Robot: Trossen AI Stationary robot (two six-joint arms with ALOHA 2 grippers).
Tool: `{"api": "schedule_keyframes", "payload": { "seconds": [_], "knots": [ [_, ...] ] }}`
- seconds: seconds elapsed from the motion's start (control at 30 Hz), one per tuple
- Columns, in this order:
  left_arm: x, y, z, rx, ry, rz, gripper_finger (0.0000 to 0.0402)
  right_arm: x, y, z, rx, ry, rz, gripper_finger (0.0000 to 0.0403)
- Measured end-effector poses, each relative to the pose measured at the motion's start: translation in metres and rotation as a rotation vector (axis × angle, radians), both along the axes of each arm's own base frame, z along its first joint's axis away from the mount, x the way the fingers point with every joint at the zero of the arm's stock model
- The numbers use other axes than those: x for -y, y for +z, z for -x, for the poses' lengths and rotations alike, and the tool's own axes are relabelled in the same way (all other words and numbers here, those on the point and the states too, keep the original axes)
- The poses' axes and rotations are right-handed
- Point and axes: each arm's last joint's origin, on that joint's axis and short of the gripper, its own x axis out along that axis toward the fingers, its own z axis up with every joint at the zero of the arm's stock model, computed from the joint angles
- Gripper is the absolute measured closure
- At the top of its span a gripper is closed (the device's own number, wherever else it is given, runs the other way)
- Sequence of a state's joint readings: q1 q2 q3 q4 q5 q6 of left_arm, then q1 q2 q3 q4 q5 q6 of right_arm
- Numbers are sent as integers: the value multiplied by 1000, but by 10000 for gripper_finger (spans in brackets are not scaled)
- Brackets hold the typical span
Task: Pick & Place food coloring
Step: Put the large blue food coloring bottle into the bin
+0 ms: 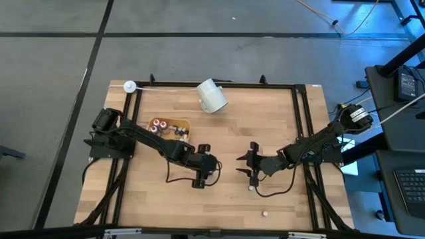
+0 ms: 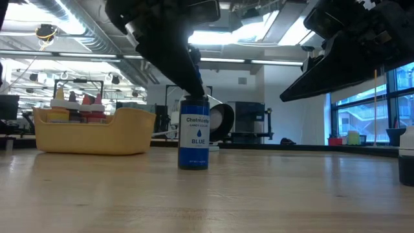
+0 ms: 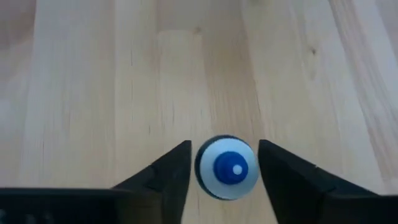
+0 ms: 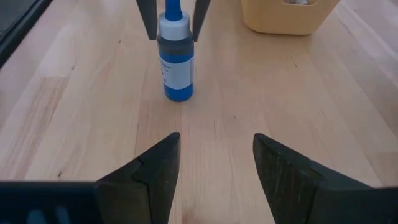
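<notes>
A blue food coloring bottle (image 4: 176,68) with a white collar and blue tip stands upright on its base on the wooden table (image 1: 279,133), near the middle. My left gripper (image 4: 174,34) comes down on it from above at a slant. It is open, with one finger on each side of the bottle's cap (image 3: 227,167) and a thin gap showing on both sides. My right gripper (image 4: 216,140) hangs open a short way to the bottle's right, pointing at it, with nothing between its fingers. In the high view my left gripper (image 1: 214,161) hides the bottle.
A yellow-orange tray (image 1: 182,121) holding several small bottles sits at the back left, behind the left arm. A white cup (image 1: 212,97) lies on its side at the far edge. Two tiny bottles (image 1: 251,188) (image 1: 265,214) stand near the front, by the right gripper.
</notes>
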State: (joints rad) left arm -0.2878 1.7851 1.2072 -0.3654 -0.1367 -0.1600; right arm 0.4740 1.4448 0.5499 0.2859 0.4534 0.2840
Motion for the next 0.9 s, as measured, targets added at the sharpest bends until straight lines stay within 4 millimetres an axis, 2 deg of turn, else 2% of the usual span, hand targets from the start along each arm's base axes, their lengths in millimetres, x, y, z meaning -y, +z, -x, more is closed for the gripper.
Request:
{"api": "schedule_keyframes", "payload": {
  "seconds": [0.17, 0.4, 0.5, 0.7, 0.83, 0.9],
  "knots": [
    [0, 1, -1, 12, -7, -2, 284, 0, 0, 0, 0, 0, 0, 199],
    [-1, 1, -1, 17, 55, 7, 288, 0, 0, 0, -1, 0, -1, 199],
    [-3, 7, 5, 3, 120, 34, 288, 0, 0, 0, -3, 0, -1, 199],
    [-12, 46, 40, 20, 375, -37, 288, 0, -1, 0, -9, 1, 0, 199],
    [-12, 76, 74, 79, 508, -91, 288, 0, -1, 1, -12, 0, 2, 199],
    [-14, 83, 92, 103, 581, -128, 288, 0, -1, 1, -15, -9, -11, 199]
  ]
}}
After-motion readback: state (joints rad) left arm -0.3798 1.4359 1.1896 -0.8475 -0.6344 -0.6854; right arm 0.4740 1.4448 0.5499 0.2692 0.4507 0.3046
